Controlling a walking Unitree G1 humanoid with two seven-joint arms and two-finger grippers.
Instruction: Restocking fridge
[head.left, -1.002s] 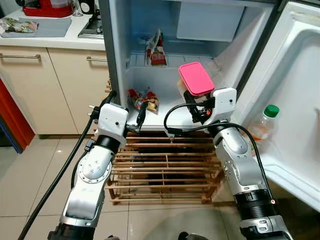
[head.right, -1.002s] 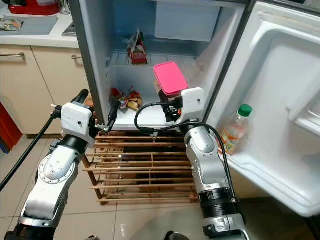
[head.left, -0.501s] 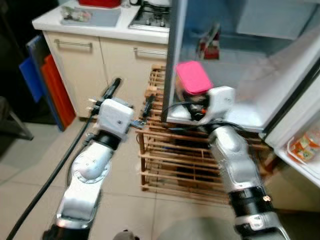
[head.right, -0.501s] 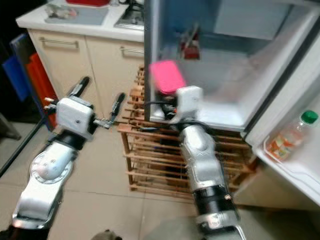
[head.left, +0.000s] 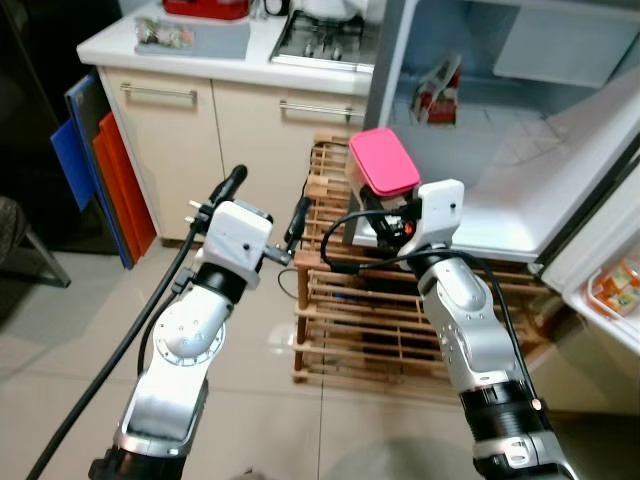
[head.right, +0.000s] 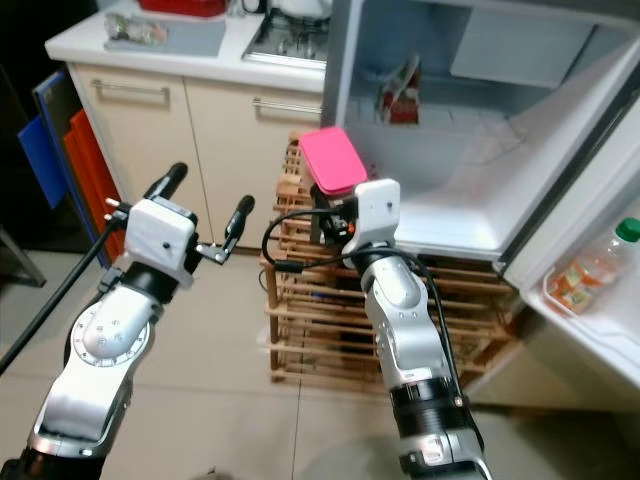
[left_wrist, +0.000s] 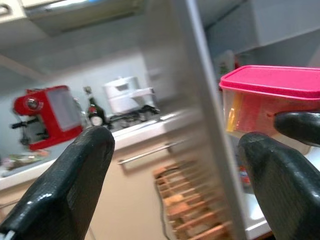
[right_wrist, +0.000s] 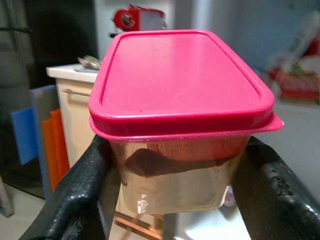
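My right gripper (right_wrist: 170, 185) pinches the pink-lidded tub (head.left: 384, 163), upright, just before the open fridge (head.left: 520, 190). Left gripper (left_wrist: 170, 180) hangs spread and empty beside it.

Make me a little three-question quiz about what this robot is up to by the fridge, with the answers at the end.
1. True or false: the right gripper is clamped on a clear container with a pink lid.
2. Multiple choice: where does the wooden rack stand? A) on the counter B) on the floor below the open fridge C) inside the fridge door.
3. Fill in the blank: the left gripper holds nothing and its fingers are ___.

Key: 1 true; 2 B; 3 open.
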